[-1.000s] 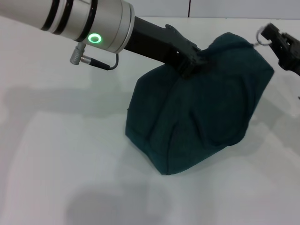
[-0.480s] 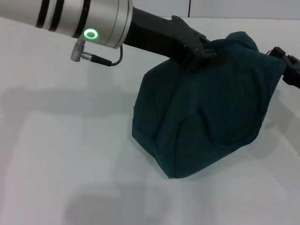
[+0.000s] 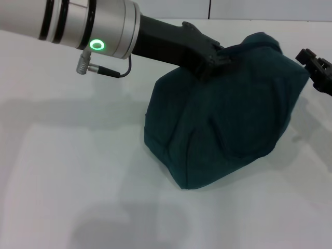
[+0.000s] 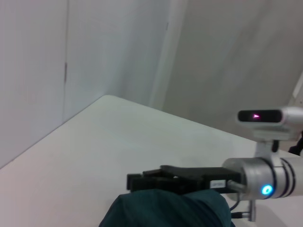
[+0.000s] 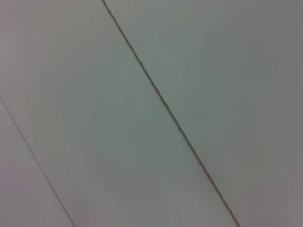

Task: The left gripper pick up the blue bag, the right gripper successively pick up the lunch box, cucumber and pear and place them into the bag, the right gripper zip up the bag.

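The blue bag (image 3: 228, 119) sits bulging on the white table (image 3: 72, 171), its top closed over. My left gripper (image 3: 210, 61) reaches in from the upper left and is shut on the fabric at the bag's top. My right gripper (image 3: 305, 56) is at the right edge, just beside the bag's upper right corner. The left wrist view shows the bag's top (image 4: 165, 213) with the right gripper (image 4: 135, 181) lying just behind it. The zipper ring pull does not show. The lunch box, cucumber and pear are out of view.
The white table stretches bare to the left and front of the bag. A wall stands behind the table's far edge (image 3: 210, 10). The right wrist view shows only a pale panelled surface (image 5: 151, 113).
My right gripper held the ring pull at the bag's upper right corner and has moved right and lower; the ring no longer shows. The bag and left gripper stayed in about the same place.
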Tool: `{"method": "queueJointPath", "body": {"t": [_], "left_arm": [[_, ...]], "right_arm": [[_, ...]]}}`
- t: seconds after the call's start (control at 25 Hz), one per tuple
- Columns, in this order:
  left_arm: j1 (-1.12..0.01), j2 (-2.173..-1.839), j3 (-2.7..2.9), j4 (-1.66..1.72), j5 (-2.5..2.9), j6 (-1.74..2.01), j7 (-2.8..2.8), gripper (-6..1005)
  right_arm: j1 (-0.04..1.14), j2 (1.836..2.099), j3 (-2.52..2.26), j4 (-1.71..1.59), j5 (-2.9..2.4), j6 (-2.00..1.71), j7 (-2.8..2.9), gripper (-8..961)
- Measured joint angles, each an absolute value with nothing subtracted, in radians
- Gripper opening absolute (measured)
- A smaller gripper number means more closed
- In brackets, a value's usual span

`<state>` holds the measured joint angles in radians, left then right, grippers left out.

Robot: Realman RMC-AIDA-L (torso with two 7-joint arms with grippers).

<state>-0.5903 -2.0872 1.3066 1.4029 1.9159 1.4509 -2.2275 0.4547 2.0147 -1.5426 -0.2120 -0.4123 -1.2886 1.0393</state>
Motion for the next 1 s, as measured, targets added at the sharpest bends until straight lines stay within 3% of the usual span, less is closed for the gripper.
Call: {"method": "queueJointPath", "body": {"t": [0.16, 0.56, 0.8, 1.0], "left_arm": [[-0.59, -2.088, 1.299, 1.351, 1.915, 1.42, -2.196, 42], [-0.572, -2.089, 1.293, 1.284, 1.852, 1.393, -2.134, 84], [-0.553, -2.087, 1.257, 1.287, 1.801, 1.394, -2.13, 149], [-0.537, -2.085, 1.234, 1.301, 1.791, 1.4, -2.113, 274]], "right_arm": [[0.433, 2.012, -1.538, -0.212, -0.411, -1.333, 1.035, 104], [0.367, 2.002, -1.52, -0.22, -0.404, -1.374, 1.031, 523], [0.361, 1.993, -1.52, -0.221, -0.406, -1.391, 1.03, 655], [0.36, 1.979, -1.52, -0.221, -0.405, -1.413, 1.029, 765]]}}
